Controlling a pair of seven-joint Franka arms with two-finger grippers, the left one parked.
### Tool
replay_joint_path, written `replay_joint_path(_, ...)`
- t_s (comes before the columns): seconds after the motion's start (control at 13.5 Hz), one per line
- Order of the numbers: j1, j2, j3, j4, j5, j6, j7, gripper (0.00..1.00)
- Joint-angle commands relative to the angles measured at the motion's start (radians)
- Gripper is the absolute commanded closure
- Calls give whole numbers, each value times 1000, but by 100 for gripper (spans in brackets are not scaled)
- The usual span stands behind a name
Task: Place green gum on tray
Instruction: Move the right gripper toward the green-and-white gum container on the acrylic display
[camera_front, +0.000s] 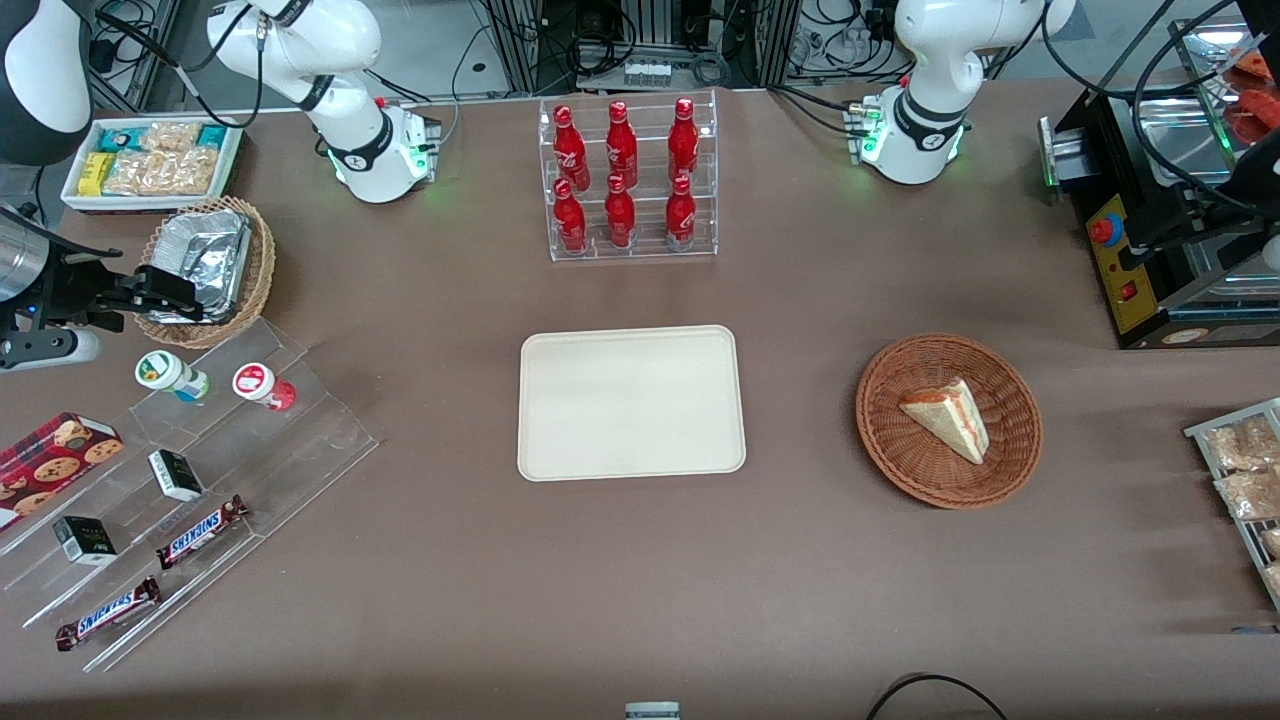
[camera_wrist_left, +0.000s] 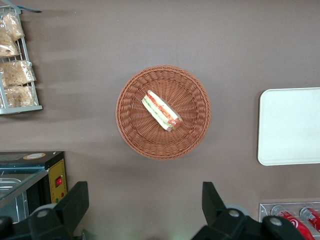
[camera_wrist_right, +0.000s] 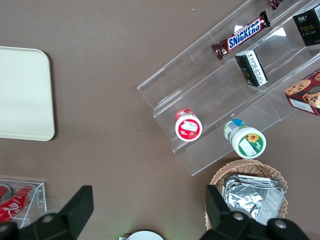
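1. one green gum (camera_front: 172, 375) sits on the top step of a clear acrylic stand (camera_front: 200, 480) at the left of the front view, just beside the red gum (camera_front: 264, 386); it is not held by anything.
2. the tray (camera_front: 631, 402) lies flat at the centre of the front view, well apart from the stand and with nothing on it.
3. the gripper (camera_front: 165, 296) hangs at the left edge of the front view, above the wicker basket (camera_front: 262, 262) of foil packs, near the green gum but not touching it. in the right wrist view its fingers (camera_wrist_right: 80, 206) stand wide apart and hold nothing.
4. the step in hand looks like the approach: the task is hardly begun, with the grasp not yet made.
5. the next move likely calls for shifting the gripper over the green gum's lid, descending with jaws wide, and closing on that bottle alone without nudging the red gum.
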Motion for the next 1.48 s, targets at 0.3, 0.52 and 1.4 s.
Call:
replay_joint_path(0.3,-1,-13,2,-33,13,16,-2,0)
replay_joint_path(0.52,1,-48,2,-110,5,60,-13,0)
replay_joint_path(1.4,-129,-186,-7,-432,-42,329,-745,0)
